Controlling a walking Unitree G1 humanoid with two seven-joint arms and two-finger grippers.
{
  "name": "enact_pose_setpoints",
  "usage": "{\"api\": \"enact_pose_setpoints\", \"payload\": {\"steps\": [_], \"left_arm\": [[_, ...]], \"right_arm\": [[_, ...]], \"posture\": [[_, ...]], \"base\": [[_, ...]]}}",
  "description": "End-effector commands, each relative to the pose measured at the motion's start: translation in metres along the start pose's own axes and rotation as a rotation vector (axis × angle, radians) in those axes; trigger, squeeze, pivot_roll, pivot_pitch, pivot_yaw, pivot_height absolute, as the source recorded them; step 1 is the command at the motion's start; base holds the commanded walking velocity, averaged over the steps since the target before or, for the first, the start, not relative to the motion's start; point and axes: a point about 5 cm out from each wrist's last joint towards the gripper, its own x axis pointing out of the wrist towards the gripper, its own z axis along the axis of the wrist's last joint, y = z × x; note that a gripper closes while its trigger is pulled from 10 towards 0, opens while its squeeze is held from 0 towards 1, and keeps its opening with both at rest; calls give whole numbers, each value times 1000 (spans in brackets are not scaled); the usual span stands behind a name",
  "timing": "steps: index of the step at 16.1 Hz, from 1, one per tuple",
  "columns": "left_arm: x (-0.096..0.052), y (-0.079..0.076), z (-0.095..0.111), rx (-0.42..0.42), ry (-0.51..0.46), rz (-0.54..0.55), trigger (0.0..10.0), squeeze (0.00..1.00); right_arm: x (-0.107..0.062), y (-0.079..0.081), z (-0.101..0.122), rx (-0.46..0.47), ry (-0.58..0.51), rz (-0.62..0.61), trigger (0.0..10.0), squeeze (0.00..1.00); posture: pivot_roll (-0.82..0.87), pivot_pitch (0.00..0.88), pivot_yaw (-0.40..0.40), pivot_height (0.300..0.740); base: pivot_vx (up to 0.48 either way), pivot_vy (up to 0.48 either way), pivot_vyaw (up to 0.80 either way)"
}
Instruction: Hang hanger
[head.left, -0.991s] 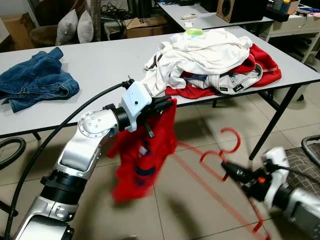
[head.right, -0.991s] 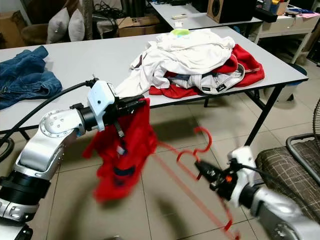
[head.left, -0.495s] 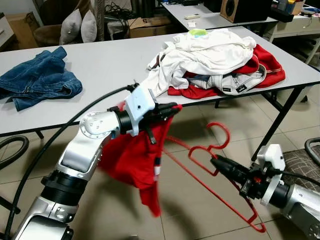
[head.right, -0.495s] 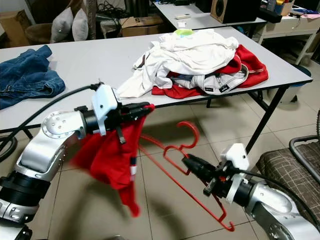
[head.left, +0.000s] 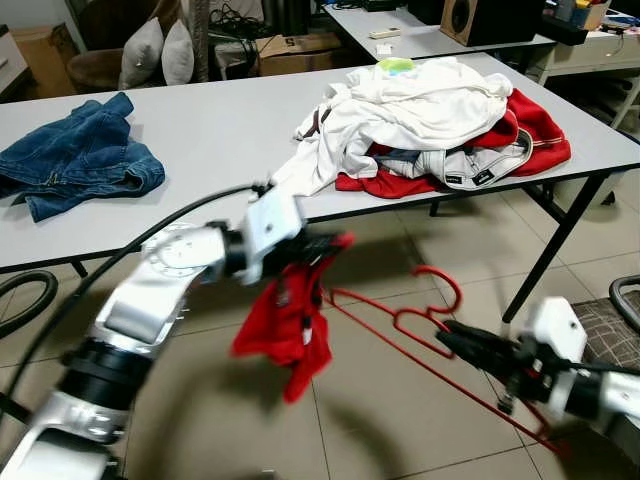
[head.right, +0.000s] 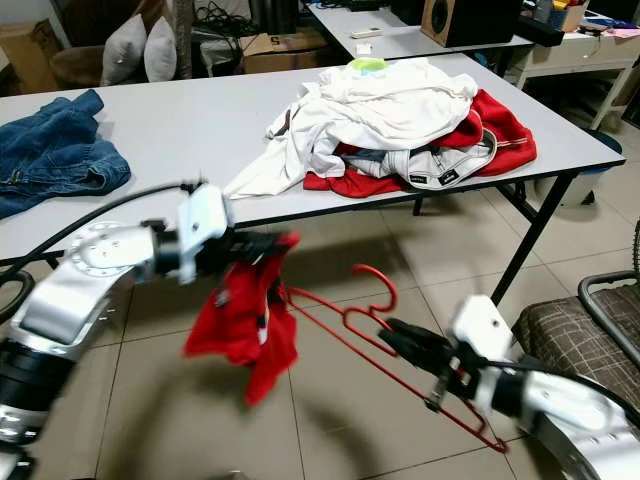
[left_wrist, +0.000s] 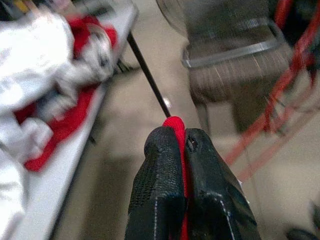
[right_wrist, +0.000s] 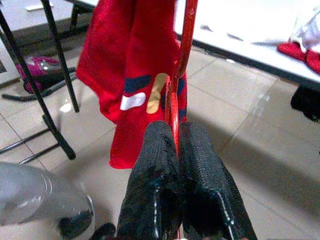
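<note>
Clamping the red hanger, the right end effector faced the left end effector, apparently pinching a red garment.

Left gripper extended forward at mid height, fingers pressed together; right gripper low, reaching inward, fingers clamped.

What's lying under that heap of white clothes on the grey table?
Under the white clothes lie a red garment spread on the grey table and a grey-and-white piece. Whatever is deeper in the heap is covered.
</note>
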Motion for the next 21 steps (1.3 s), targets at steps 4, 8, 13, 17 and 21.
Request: {"api": "enact_pose_setpoints", "payload": {"steps": [4, 8, 13, 17, 21], "left_arm": [[-1, 4, -32, 28, 179, -57, 10000, 0], [7, -21, -49, 2, 235, -172, 10000, 0], [16, -29, -56, 28, 228, -173, 10000, 0], [26, -23, -55, 106, 237, -230, 10000, 0], [33, -4, -39, 185, 177, -290, 10000, 0]], "right_arm": [[-12, 7, -3, -56, 62, 83, 10000, 0], [-4, 11, -13, -9, 81, 18, 10000, 0], [2, 10, -17, 12, 70, -39, 10000, 0], [-3, 4, -18, 11, 74, -84, 10000, 0], [-14, 4, -9, 4, 26, -81, 10000, 0]], "posture": [[-28, 0, 74, 740], [-29, 0, 74, 740], [-33, 0, 69, 740], [-46, 0, 88, 740], [-68, 0, 117, 740]], "base": [[0, 0, 0], [0, 0, 0], [0, 0, 0], [0, 0, 0], [0, 0, 0]]}}
